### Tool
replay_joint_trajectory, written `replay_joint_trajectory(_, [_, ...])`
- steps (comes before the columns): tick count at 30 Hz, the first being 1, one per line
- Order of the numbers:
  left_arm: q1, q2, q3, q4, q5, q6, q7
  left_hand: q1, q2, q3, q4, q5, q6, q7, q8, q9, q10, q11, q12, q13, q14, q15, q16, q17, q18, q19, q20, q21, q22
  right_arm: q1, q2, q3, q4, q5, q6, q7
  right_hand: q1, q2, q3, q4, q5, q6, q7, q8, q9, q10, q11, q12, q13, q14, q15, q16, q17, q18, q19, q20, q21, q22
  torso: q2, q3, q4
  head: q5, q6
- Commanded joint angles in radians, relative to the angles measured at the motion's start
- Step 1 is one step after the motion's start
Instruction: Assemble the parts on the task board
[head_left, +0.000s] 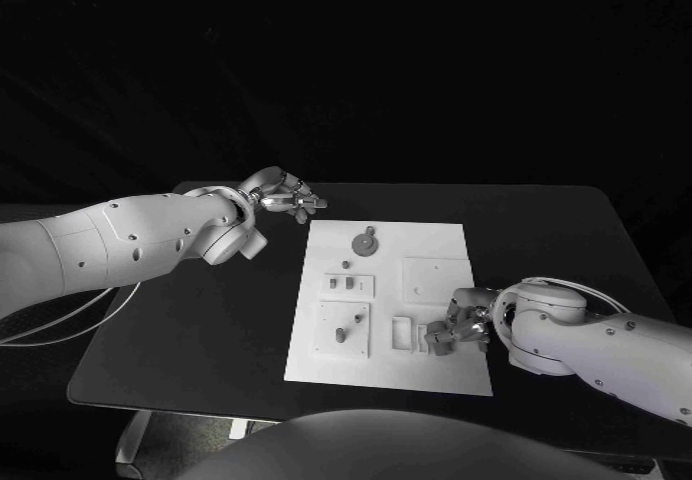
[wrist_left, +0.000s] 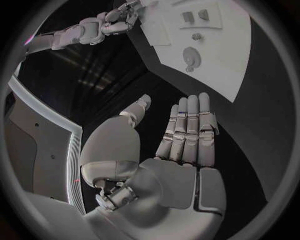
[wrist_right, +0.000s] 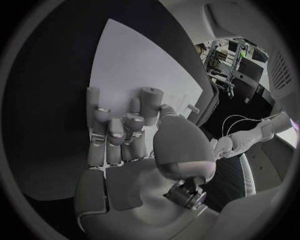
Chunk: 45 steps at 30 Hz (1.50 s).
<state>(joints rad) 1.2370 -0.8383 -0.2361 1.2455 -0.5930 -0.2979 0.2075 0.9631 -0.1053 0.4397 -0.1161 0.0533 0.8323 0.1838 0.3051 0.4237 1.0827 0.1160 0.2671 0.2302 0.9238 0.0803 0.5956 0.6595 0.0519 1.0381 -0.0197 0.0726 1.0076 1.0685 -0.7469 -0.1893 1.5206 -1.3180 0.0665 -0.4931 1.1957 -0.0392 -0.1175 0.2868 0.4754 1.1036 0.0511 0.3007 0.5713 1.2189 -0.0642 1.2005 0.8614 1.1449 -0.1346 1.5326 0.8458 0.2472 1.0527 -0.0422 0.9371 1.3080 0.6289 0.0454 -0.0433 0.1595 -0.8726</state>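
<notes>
The white task board (head_left: 433, 365) lies in the middle of the black table. On it are grey parts: a round disc (head_left: 366, 242) at the far end, small pegs (head_left: 343, 283) in a square plate, and a piece (head_left: 342, 331) nearer the front. My right hand (head_left: 451, 327) sits low over the board's near right area, fingers curled (wrist_right: 119, 131) down beside a slotted block (head_left: 405, 335). Whether it grips a part is hidden. My left hand (head_left: 283, 194) hovers left of the board's far corner, its fingers (wrist_left: 190, 130) straight and nothing in it.
A square recess (head_left: 434, 278) lies on the board's right half. The left wrist view shows the board (wrist_left: 240, 55) and my right hand (wrist_left: 106, 26) at its edge. Bare black table (head_left: 202, 330) surrounds the board; its edges run near the front and right.
</notes>
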Motion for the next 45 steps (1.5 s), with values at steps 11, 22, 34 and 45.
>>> replay_joint_trajectory(11, [0.001, 0.002, 0.001, 0.001, -0.002, -0.005, -0.001, 0.006, -0.008, 0.002, 0.001, 0.002, -0.004, 0.003, -0.001, -0.002, 0.004, 0.002, -0.007, 0.002, 0.006, -0.001, -0.004, 0.002, 0.016, -0.009, 0.000, -0.002, -0.001, 0.010, -0.031, -0.006, 0.030, 0.144, -0.056, -0.001, 0.092, 0.075, -0.022, 0.001, 0.005, -0.002, 0.002, 0.000, -0.010, -0.001, 0.006, -0.004, 0.003, -0.001, 0.006, -0.006, 0.001, 0.015, 0.003, 0.009, -0.005, 0.009, 0.000, 0.0007, -0.0013, -0.002, 0.000])
replay_joint_trajectory(22, [0.001, 0.001, 0.001, 0.003, -0.005, -0.007, -0.006, 0.014, -0.007, 0.004, -0.002, 0.003, -0.004, 0.003, -0.001, -0.001, 0.005, 0.002, -0.007, 0.002, 0.007, -0.001, -0.005, 0.004, 0.016, -0.009, 0.000, -0.001, -0.001, 0.031, -0.037, -0.006, 0.049, 0.221, -0.107, 0.004, 0.106, 0.079, -0.034, 0.001, 0.006, -0.001, 0.002, -0.001, -0.010, 0.000, 0.006, -0.005, 0.004, -0.001, 0.005, -0.006, 0.001, 0.015, 0.005, 0.008, -0.006, 0.008, -0.001, -0.0005, -0.0015, -0.007, 0.000])
replay_joint_trajectory(34, [0.001, 0.001, 0.001, 0.002, -0.005, -0.007, -0.007, 0.017, -0.009, 0.003, -0.004, 0.003, -0.003, 0.003, 0.000, -0.001, 0.006, 0.002, -0.007, 0.003, 0.007, -0.001, -0.006, 0.006, 0.015, -0.009, 0.000, -0.001, 0.000, 0.045, -0.029, -0.006, 0.066, 0.267, -0.108, -0.008, 0.108, 0.080, -0.038, 0.002, 0.006, 0.000, 0.002, -0.001, -0.010, 0.000, 0.005, -0.005, 0.004, -0.001, 0.004, -0.006, 0.001, 0.015, 0.005, 0.009, -0.007, 0.008, 0.000, 0.0001, -0.0011, -0.005, 0.000])
replay_joint_trajectory(45, [0.001, 0.000, 0.001, 0.003, -0.005, -0.007, -0.010, 0.018, -0.009, 0.003, -0.004, 0.003, -0.002, 0.003, 0.000, -0.001, 0.006, 0.002, -0.007, 0.003, 0.007, -0.001, -0.007, 0.006, 0.015, -0.009, 0.000, -0.001, 0.000, 0.049, -0.022, -0.006, 0.075, 0.280, -0.115, -0.013, 0.108, 0.082, -0.041, 0.003, 0.006, 0.000, 0.002, -0.001, -0.010, 0.000, 0.005, -0.005, 0.005, -0.001, 0.004, -0.005, 0.001, 0.015, 0.005, 0.009, -0.007, 0.008, 0.000, 0.0005, -0.0004, -0.004, 0.000])
